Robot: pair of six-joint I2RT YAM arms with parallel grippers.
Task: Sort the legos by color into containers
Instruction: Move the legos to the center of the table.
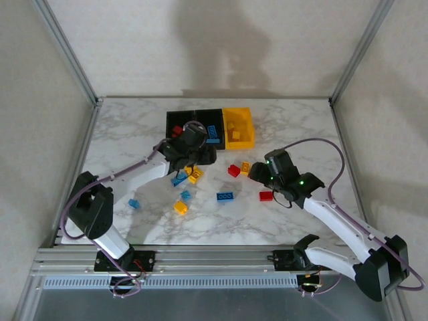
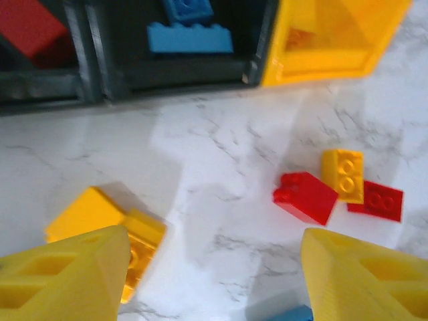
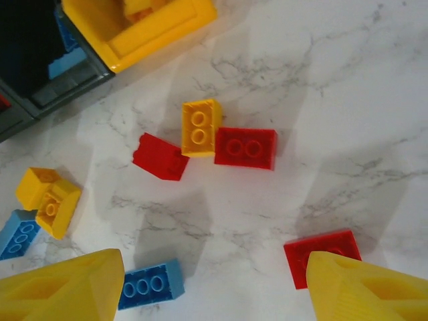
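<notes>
Right end effector (image 3: 214, 262) beside red lego (image 3: 319, 243)

Red brick (image 3: 319, 251): near corner hidden behind right gripper (image 3: 212, 267).
Blue brick (image 3: 17, 234): cut by picture's left edge.
Yellow bin (image 2: 334, 57): blurred, top cut off.
Black bins (image 1: 175, 119): partly hidden under left arm (image 1: 187, 144).

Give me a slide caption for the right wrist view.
Open right gripper hovers over loose red, yellow and blue legos, near the yellow bin.
</notes>
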